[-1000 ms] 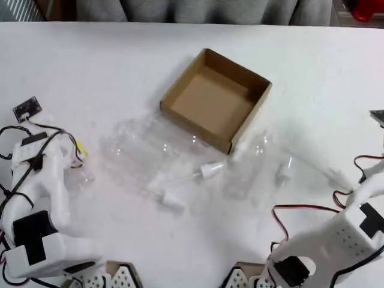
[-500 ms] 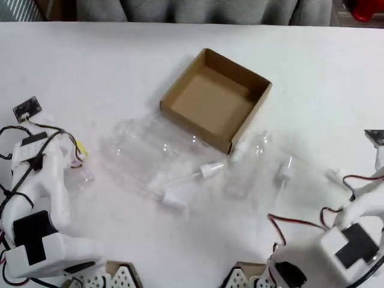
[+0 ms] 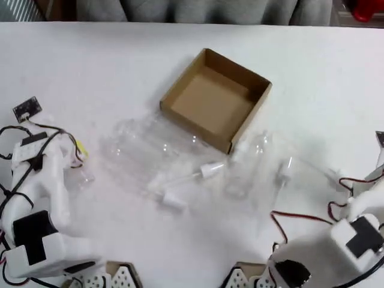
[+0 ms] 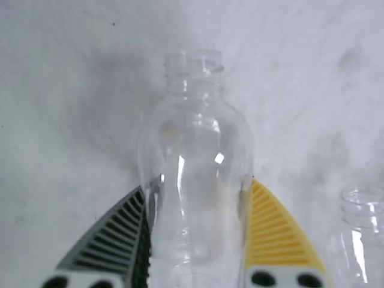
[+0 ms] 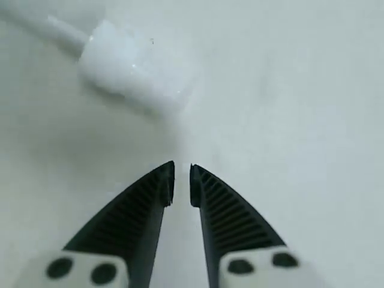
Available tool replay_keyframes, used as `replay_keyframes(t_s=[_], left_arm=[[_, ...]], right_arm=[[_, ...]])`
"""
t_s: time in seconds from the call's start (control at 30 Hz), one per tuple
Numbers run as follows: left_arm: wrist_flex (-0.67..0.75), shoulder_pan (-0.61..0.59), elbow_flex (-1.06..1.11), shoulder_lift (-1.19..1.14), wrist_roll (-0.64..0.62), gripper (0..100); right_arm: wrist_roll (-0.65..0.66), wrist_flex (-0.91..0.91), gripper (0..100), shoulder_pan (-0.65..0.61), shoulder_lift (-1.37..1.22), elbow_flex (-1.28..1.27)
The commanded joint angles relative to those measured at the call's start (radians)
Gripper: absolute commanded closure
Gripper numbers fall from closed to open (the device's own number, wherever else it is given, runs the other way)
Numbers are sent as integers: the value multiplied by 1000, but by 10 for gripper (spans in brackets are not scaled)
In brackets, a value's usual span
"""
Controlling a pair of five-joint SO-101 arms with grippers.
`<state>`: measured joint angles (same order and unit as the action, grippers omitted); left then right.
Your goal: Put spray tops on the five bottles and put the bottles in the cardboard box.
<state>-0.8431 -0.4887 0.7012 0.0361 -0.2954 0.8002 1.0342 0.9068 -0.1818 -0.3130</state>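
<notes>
Your left pincer [image 4: 198, 192] clamps an open-necked bottle [image 4: 195, 138] at the desk's [image 3: 108, 60] left side, well apart from the box [image 3: 210, 102]. Your right pincer [image 5: 182, 174] is nearly closed and empty. Spread it wide before straddling the spray top [image 5: 135, 63] just ahead.

left gripper [image 4: 197, 191] clamped, right gripper [image 5: 182, 175] closed

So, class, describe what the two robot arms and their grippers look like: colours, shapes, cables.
The left arm and right arm are white shells with black motor blocks; cables are black on the left, red on the right. The left gripper has one black and one yellow ribbed, wedge-shaped finger; the right gripper has two black.
</notes>
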Motion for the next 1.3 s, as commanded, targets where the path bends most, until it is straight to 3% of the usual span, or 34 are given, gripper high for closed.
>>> replay_keyframes(t_s=[0.0,0.33,0.7,1.0,1.27], left_arm=[[-18,15,-20,4,2,973],[-14,15,-20,4,2,973],[-14,16,-21,4,2,973],[-15,16,-21,4,2,973],[-17,15,-21,4,2,973]], right_arm=[[-38,-12,983,-22,-36,109],[-123,-8,983,-77,-102,199],[-57,292,982,-61,104,112],[-95,31,982,-105,185,-110],[-183,-62,982,-122,10,-11]])
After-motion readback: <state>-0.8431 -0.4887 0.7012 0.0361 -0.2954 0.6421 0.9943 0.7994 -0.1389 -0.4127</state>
